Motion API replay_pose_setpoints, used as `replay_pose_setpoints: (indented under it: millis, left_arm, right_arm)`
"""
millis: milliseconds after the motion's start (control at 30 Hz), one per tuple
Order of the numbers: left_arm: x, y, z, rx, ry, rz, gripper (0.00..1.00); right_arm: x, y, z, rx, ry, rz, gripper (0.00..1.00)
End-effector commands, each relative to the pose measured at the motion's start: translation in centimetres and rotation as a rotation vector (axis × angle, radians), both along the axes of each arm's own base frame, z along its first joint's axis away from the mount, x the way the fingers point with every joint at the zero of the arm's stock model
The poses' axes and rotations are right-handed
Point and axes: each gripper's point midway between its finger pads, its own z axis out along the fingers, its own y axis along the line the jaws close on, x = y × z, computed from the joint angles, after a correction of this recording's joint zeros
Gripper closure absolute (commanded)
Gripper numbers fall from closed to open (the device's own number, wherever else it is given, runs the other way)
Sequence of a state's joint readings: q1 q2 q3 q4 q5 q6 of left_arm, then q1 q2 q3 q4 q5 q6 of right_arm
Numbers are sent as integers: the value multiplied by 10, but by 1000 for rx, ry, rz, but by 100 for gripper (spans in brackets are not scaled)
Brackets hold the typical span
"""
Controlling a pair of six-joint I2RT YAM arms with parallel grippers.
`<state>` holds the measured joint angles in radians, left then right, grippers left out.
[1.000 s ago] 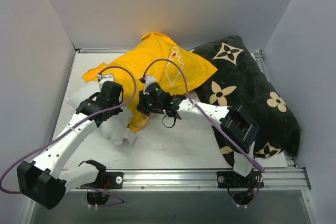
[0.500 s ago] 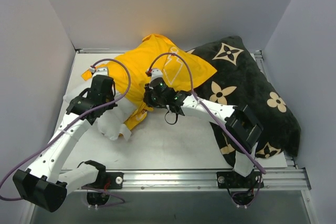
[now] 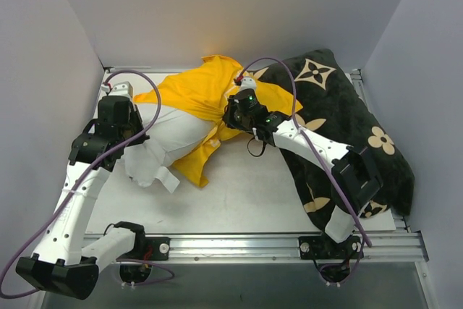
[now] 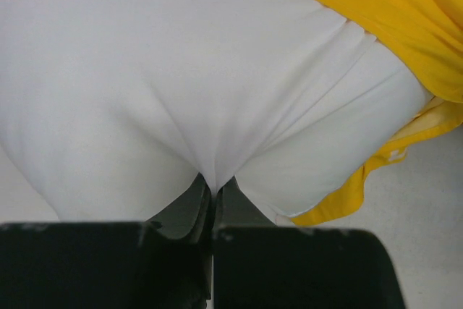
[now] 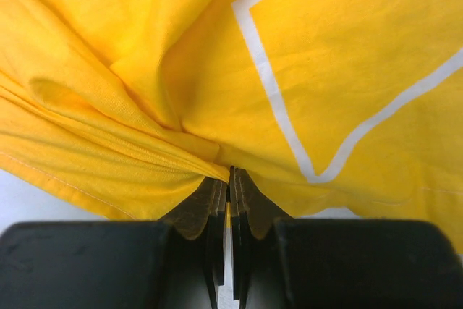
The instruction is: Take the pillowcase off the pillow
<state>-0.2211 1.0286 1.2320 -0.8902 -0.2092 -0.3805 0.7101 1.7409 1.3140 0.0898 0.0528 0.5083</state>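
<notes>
Saw left gripper (image 4: 212,187) pinched shut on pillow (image 3: 168,134), 9 o'clock. Right gripper (image 5: 230,173) clamped on pillowcase (image 3: 197,92), 12 o'clock, roughly half off. My worry: thin pinch slips, or pillowcase bunches and drags pillow along.

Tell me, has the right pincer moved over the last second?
Yes. The right pincer, shut on the pillowcase, has gone away from the base rail, toward the black pillow.

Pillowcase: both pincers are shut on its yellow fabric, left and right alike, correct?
Not both. The left pincer is shut on the white pillow, as the left wrist view shows; only the right pincer is shut on the yellow pillowcase.
</notes>
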Motion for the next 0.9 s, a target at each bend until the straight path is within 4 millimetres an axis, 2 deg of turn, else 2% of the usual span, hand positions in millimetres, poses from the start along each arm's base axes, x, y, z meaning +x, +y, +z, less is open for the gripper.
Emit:
replay_pose_setpoints:
  millis: [0, 67, 100, 167, 200, 233, 267, 300, 333, 367, 400, 433, 467, 533, 567, 600, 633, 667, 700, 733, 767, 800, 833, 867]
  left_arm:
    - [-7, 45, 38, 110, -100, 146, 100]
    - [-6, 42, 33, 88, -89, 133, 100]
    - [-6, 35, 25, 64, -72, 102, 100]
    - [-5, 28, 18, 38, -62, 80, 100]
    - [-4, 26, 15, 28, -64, 70, 100]
    - [-6, 21, 10, 11, -50, 47, 100]
    - [-5, 19, 9, 6, -51, 43, 100]
    - [-6, 19, 8, 4, -48, 43, 100]
    - [-8, 17, 5, -6, -44, 34, 100]
    - [-9, 15, 4, -17, -43, 33, 100]
    - [-12, 13, 2, -30, -43, 23, 100]
    - [-13, 11, -1, -41, -41, 18, 100]
    - [-16, 8, -11, -58, -17, 14, 100]
    - [-18, 4, -18, -85, -14, 9, 100]
    - [-22, -1, -32, -110, 17, 2, 100]
    - [-22, -4, -35, -125, 18, -4, 100]
    - [-24, -7, -40, -148, 24, -10, 100]
    - [-26, -13, -50, -170, 43, -33, 100]
    - [-28, -15, -53, -181, 47, -39, 100]
    - [-29, -17, -57, -194, 53, -35, 100]
    - [-29, -17, -58, -196, 51, -34, 100]
    - [-31, -16, -63, -197, 59, -31, 100]
    - [-31, -17, -64, -201, 58, -30, 100]
    - [-33, -21, -66, -219, 67, -48, 100]
  right_arm:
    - [25, -81, 11, -138, -56, -260, 100]
    - [19, -76, 14, -117, -49, -216, 100]
    - [7, -56, 13, -81, -28, -88, 100]
    - [-3, -32, 26, -10, -43, 46, 99]
    - [-10, -20, 35, 2, -63, 121, 94]
    - [-23, -6, 39, 0, -57, 199, 81]
    - [-29, -1, 43, -18, -69, 229, 73]
    - [-29, 3, 62, -20, -113, 239, 66]
    - [-36, 4, 62, -69, -124, 264, 53]
    - [-38, 7, 69, -71, -141, 279, 48]
    - [-38, 10, 83, -59, -168, 290, 44]
    - [-38, 12, 90, -57, -183, 300, 39]
    - [-38, 16, 97, -51, -198, 318, 36]
    - [-31, 28, 112, -55, -225, 337, 31]
    - [-32, 36, 115, -75, -243, 368, 29]
    - [-27, 44, 107, -95, -236, 385, 28]
    - [-24, 53, 122, -88, -267, 397, 25]
    - [-24, 63, 125, -91, -276, 429, 23]
    - [-21, 74, 106, -116, -239, 456, 22]
    - [-20, 82, 105, -116, -236, 474, 21]
    - [-14, 92, 124, -101, -277, 484, 21]
    - [-14, 104, 103, -125, -243, 510, 19]
    - [-12, 113, 105, -125, -254, 522, 18]
    - [-9, 121, 116, -115, -285, 527, 18]
